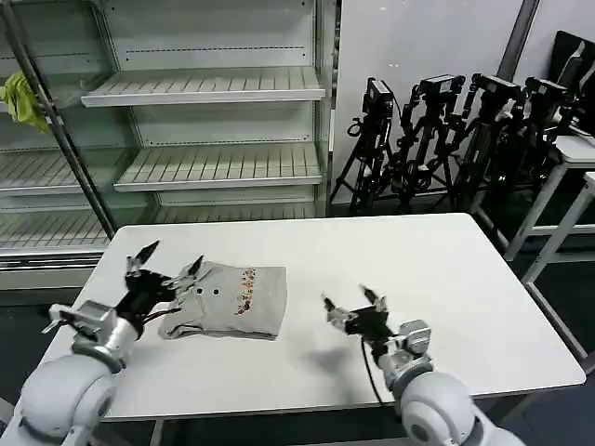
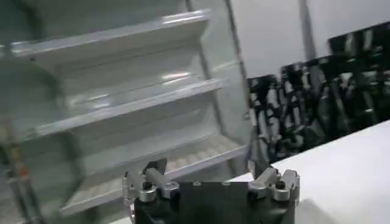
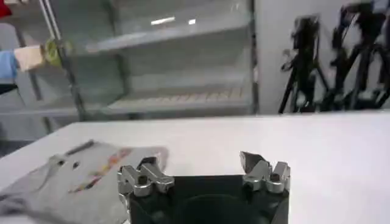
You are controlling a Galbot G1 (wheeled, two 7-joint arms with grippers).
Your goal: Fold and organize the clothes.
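Observation:
A folded light grey T-shirt (image 1: 228, 299) with a small colourful print lies on the white table (image 1: 437, 279), left of centre. It also appears in the right wrist view as a grey T-shirt (image 3: 73, 182). My left gripper (image 1: 172, 260) hovers open high above the shirt's left edge, with nothing between its fingers. In its own wrist view the left gripper (image 2: 207, 169) points toward the shelves. To the right of the shirt, my right gripper (image 1: 353, 299) is open and empty, well above bare table. The right gripper (image 3: 198, 161) has its jaws spread wide.
Empty metal shelves (image 1: 204, 88) stand behind the table, with a yellow-green rag (image 1: 23, 98) hanging at the far left. Black tripods (image 1: 437, 130) are clustered at the back right. Another white table (image 1: 576, 153) stands at the right edge.

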